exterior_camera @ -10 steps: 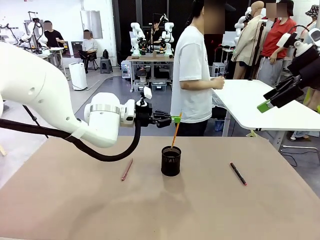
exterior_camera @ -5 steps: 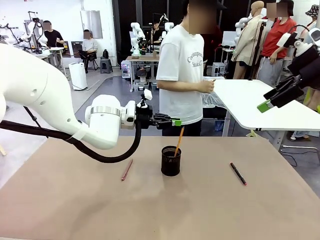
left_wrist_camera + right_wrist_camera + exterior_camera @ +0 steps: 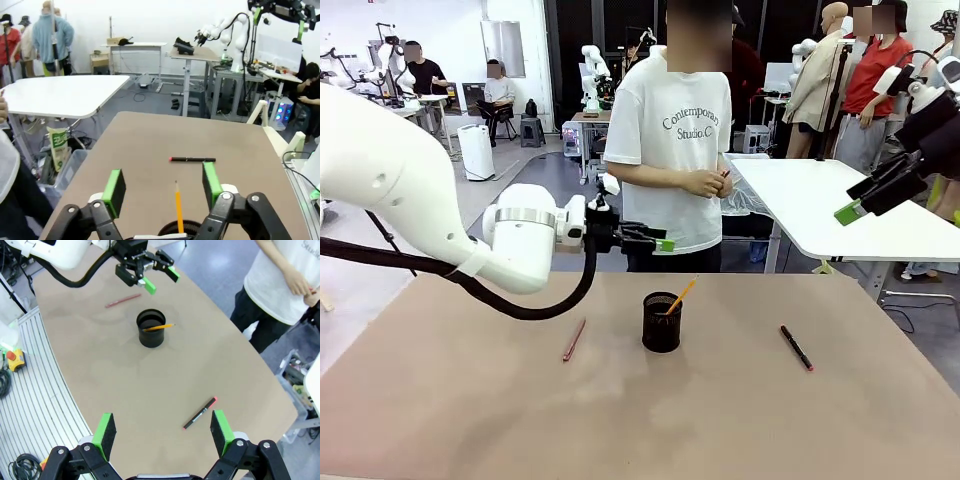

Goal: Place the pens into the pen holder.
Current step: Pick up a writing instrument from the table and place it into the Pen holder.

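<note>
Brown desk (image 3: 470, 420), a person (image 3: 675, 170) at its far edge. Your pen holder (image 3: 661, 322) sits mid-desk, orange pencil (image 3: 681, 296) leaning inside. Left fingers (image 3: 114, 186) hover released above it; right fingers (image 3: 105, 429) spread, empty. Reddish-brown pen (image 3: 574, 339) lies leftward, black pen (image 3: 796, 347) rightward: probably light, stiff, roll-prone; pinch mid-shaft.

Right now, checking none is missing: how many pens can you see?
3: orange pencil leaning in the pen holder, reddish-brown pen left of it, black pen right of it.

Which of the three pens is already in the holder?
The orange-yellow pencil: it leans inside the black mesh pen holder. The reddish-brown pen and the red-tipped black pen lie flat on the table.
</note>
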Motion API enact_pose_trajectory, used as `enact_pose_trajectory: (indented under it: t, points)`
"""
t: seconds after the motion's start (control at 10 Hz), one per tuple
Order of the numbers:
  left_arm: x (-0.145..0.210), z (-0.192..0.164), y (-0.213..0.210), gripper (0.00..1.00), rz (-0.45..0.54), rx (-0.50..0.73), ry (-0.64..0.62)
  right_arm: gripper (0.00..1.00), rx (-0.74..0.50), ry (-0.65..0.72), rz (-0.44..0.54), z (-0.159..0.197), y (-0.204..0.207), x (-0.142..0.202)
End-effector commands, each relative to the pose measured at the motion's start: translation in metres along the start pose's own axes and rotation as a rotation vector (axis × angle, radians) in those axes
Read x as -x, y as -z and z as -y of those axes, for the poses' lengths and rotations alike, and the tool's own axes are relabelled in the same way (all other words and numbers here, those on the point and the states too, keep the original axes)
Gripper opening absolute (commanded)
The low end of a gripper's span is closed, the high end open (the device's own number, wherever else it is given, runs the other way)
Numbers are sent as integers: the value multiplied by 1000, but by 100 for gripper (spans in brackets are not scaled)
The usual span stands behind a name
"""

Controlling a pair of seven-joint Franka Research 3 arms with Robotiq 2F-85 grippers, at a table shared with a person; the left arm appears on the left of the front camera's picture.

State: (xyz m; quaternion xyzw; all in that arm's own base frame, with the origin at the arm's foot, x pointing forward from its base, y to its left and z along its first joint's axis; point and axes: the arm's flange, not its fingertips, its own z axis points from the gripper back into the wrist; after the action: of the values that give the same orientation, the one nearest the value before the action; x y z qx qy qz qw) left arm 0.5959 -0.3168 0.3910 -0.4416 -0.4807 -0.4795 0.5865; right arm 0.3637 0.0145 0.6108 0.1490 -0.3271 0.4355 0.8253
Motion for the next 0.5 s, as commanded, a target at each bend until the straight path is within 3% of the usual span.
enact_pose_trajectory:
  t: [0.0, 0.2, 0.4]
  points:
    - [-22, 12, -41, 100, -93, -46, -11, 100, -8, 6, 12, 0, -1, -1]
    - [-37, 27, -77, 100, -208, 18, -45, 100, -8, 6, 12, 0, -1, -1]
    - [-47, 42, -104, 100, -378, -10, -90, 100, -8, 6, 12, 0, -1, -1]
